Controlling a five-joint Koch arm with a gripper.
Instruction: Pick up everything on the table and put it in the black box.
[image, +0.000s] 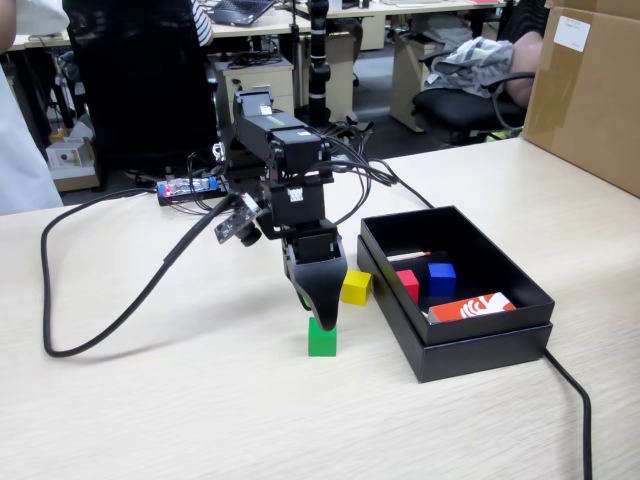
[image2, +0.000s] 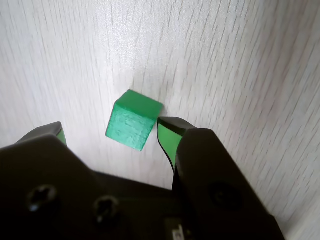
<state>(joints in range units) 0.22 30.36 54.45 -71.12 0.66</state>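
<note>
A green cube (image: 322, 338) sits on the pale wooden table, and it also shows in the wrist view (image2: 132, 120). My gripper (image: 318, 310) hangs just above it, pointing down. In the wrist view my gripper (image2: 110, 127) is open, with the cube between the jaws, close to the right jaw and apart from the left one. A yellow cube (image: 356, 287) sits on the table beside the black box (image: 478, 350). Inside the box lie a red cube (image: 408, 284), a blue cube (image: 441, 278) and an orange-and-white packet (image: 471, 307).
A thick black cable (image: 110, 320) loops over the table on the left of the fixed view. Another cable (image: 572, 395) runs off the box's right corner. A cardboard box (image: 590, 90) stands at the far right. Office chairs and desks are behind.
</note>
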